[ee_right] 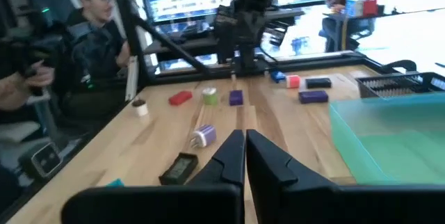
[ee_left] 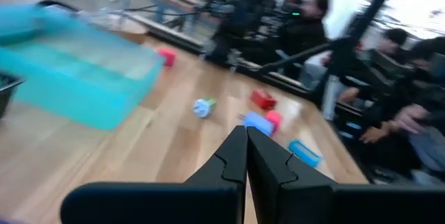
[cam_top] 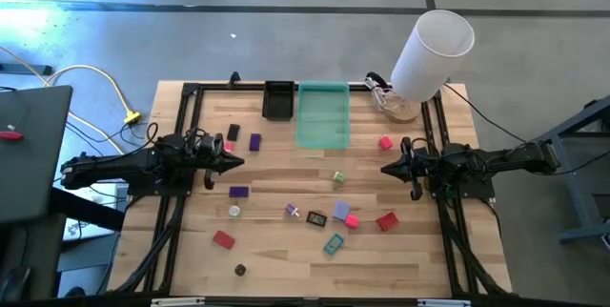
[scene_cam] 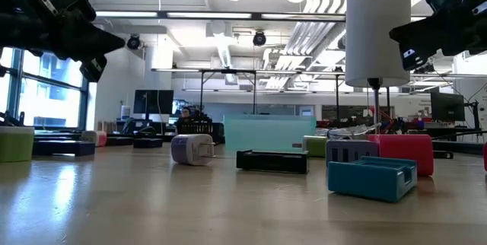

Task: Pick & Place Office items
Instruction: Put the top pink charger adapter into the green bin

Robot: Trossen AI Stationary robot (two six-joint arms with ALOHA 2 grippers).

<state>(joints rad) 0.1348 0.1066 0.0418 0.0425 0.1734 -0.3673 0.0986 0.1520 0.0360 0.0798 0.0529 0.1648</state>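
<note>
Trays, green [cam_top: 322,116] and black [cam_top: 278,100], look empty; office items [cam_top: 317,218] lie scattered; both grippers, left [cam_top: 236,162] and right [cam_top: 386,168], pressed together.

Robotics lab / open-plan office. Wooden table [cam_top: 286,250] w/ black metal frame [cam_top: 191,92] sits on bare concrete floor [cam_top: 286,21]. Low view: exposed ceiling ducts [scene_cam: 228,47], strip lights, rows of desks w/ monitors [scene_cam: 152,102]. People [ee_right: 97,29] seated just beside the table; cables [cam_top: 95,88] run across floor by a laptop [cam_top: 29,145].
</note>
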